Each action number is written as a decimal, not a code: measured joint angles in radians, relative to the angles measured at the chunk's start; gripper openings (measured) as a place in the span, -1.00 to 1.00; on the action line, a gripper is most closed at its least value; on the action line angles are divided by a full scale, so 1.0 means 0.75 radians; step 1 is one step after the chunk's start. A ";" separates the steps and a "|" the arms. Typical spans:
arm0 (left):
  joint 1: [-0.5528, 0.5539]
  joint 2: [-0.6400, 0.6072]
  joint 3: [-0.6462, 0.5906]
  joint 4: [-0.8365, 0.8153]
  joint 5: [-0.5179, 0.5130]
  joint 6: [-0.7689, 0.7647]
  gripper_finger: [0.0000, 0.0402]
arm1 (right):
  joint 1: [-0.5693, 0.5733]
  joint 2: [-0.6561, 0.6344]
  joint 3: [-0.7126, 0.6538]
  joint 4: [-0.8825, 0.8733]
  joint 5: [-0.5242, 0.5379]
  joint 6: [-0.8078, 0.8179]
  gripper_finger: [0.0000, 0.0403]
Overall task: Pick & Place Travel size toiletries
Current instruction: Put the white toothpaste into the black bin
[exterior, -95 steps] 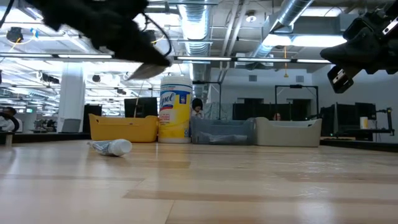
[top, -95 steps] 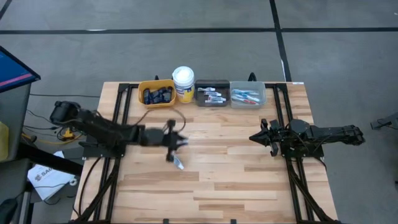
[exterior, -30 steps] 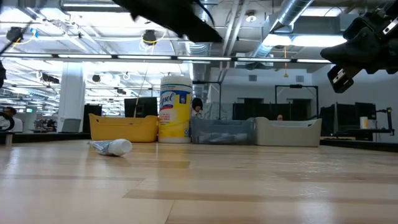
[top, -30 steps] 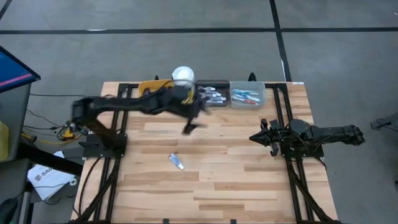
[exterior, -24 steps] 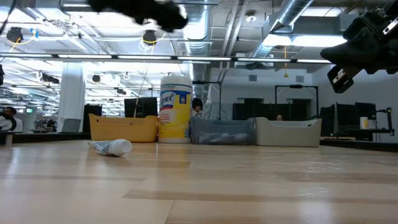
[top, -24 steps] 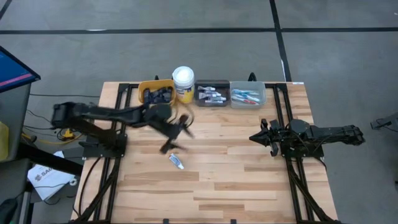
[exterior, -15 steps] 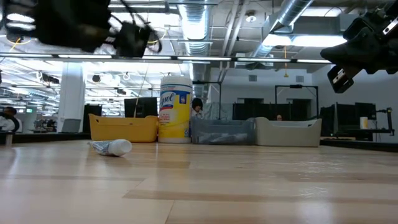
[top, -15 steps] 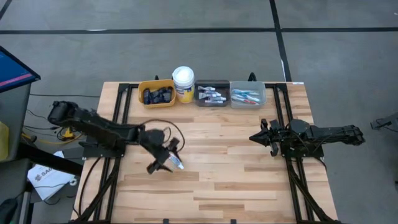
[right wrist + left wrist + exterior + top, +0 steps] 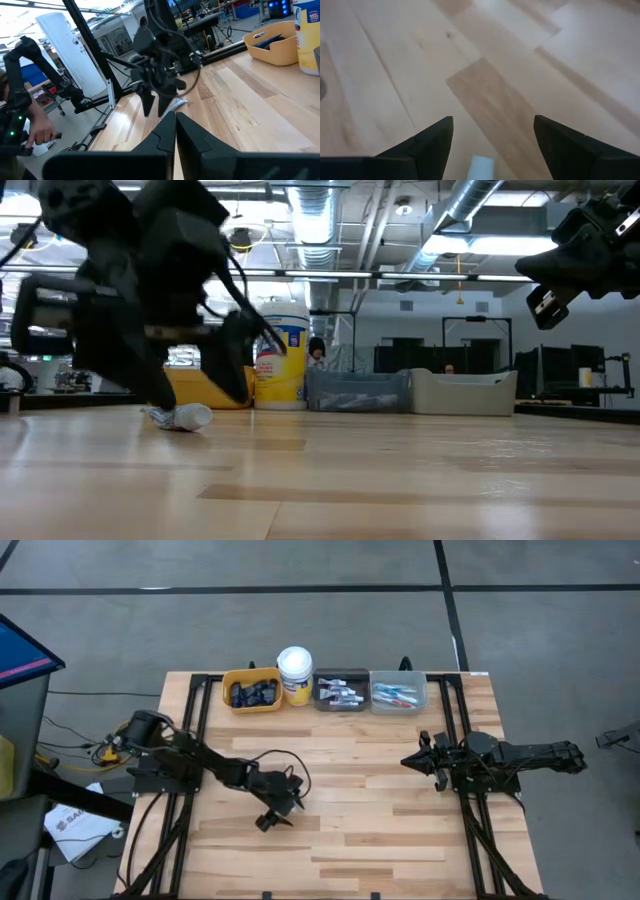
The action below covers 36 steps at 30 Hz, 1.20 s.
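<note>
One small white tube (image 9: 188,417) lies flat on the wooden table (image 9: 400,830), left of the middle. My left gripper (image 9: 200,395) is open and slants down just above it, one finger on either side, touching nothing. The left wrist view shows only the tube's white end (image 9: 481,167) between the fingers (image 9: 432,142). In the high view my left gripper (image 9: 277,812) hides the tube. My right gripper (image 9: 425,762) waits shut at the right side, raised and level.
Along the far edge stand a yellow bin (image 9: 252,690) with dark items, a white-lidded tub (image 9: 294,665), a dark bin (image 9: 341,692) with white tubes and a grey bin (image 9: 398,692) with toothbrushes. Bare wood lies in the middle and near parts.
My left gripper has swung from just beyond the tube toward the near edge and down, tipping more steeply downward, until it stands low over the white tube. Its fingers have opened wider. The tube has not moved.
</note>
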 joint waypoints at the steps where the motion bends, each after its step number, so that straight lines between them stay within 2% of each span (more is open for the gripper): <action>1: 0.001 0.030 0.006 0.004 -0.003 0.000 0.36 | 0.000 0.000 0.000 0.000 0.000 0.001 -0.97; 5: 0.000 0.134 0.040 0.039 -0.009 -0.005 0.36 | 0.000 0.000 0.000 0.000 0.000 0.000 -0.97; 10: 0.000 0.168 0.052 0.058 -0.008 -0.045 0.31 | 0.000 0.000 0.000 0.000 0.000 0.000 -0.97; 18: 0.000 0.130 0.048 0.028 -0.123 -0.039 -0.21 | 0.000 0.000 0.000 0.000 0.000 0.000 -0.97; 23: 0.002 0.134 0.047 0.017 -0.120 -0.039 -0.50 | 0.000 0.000 0.000 0.000 0.000 0.000 -0.97; 31: 0.002 0.135 0.047 0.008 -0.125 -0.039 -0.77 | 0.000 0.000 0.000 0.000 0.000 0.000 -0.97; 36: 0.002 0.135 0.047 0.006 -0.149 -0.040 -0.83 | 0.000 0.000 0.001 0.000 0.000 0.000 -0.97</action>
